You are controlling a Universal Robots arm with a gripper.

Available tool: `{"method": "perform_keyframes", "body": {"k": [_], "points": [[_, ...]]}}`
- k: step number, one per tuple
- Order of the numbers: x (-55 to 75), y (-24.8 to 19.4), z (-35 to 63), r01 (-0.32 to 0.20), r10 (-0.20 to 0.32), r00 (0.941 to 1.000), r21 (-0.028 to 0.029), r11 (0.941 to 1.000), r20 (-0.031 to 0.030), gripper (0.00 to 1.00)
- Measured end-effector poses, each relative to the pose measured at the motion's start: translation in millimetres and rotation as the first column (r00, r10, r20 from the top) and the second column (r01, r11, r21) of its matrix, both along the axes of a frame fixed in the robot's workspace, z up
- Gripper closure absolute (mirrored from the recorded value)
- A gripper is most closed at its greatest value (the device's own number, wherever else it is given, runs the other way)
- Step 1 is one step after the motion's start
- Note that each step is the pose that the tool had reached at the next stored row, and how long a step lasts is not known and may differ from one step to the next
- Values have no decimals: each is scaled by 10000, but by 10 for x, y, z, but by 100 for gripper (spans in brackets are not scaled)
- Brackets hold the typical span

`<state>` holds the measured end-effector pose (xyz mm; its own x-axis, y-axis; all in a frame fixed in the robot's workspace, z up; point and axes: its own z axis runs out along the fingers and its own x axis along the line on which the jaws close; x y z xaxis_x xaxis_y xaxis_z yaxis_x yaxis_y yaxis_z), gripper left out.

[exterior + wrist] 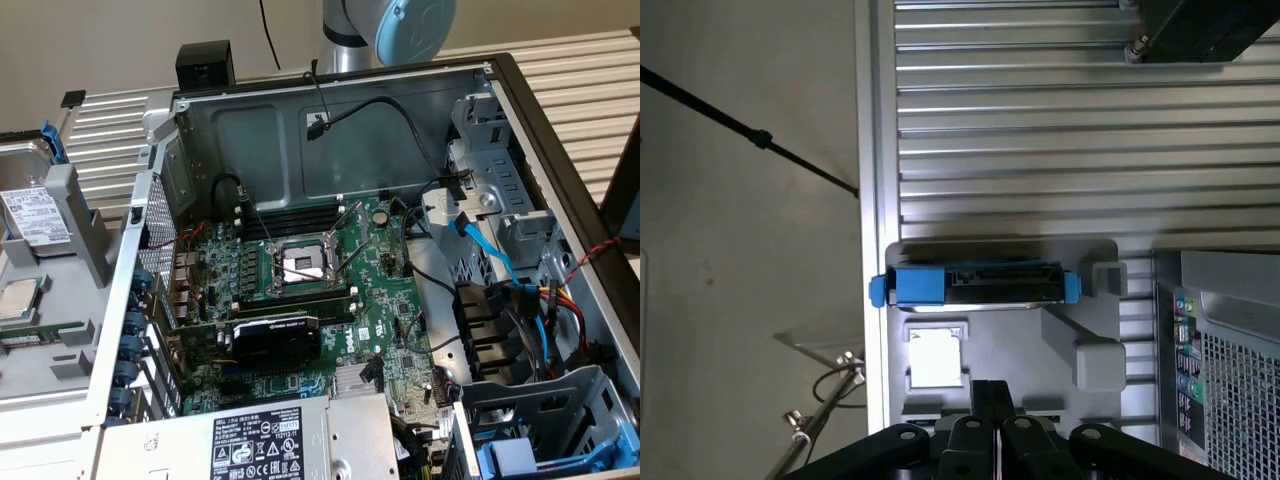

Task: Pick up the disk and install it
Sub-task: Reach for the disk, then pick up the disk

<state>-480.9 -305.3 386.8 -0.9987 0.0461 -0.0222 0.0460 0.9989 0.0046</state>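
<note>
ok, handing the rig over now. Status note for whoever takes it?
Claw: shut, empty, hovering over the grey fixture, not touching the disk.
Disk: slotted in that fixture in its blue carrier, outside the open computer case, on the exterior view's left.
Done: nothing yet; disk not grasped.
Left: pick-up and install.

Robot arm (pixel 385 30): silver link and pale blue joint cap at the upper edge of the exterior view, just toward the exterior view's right of centre. Gripper (pixel 992 385), wrist view: two black fingers (pixel 982 400) pressed flat together, jaws fully closed, black linkage bars splayed to either side.
</note>
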Motion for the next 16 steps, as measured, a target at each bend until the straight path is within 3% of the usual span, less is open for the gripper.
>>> {"method": "perform_keyframes", "body": {"k": [8, 12, 16], "points": [[-5, 3, 0, -2, 2, 10000, -3, 10000, 5, 89], [-5, 4, 0, -654, 654, 9979, -5, 9979, 7, 89], [-5, 4, 0, -1374, 1374, 9905, -4, 9905, 7, 89]]}}
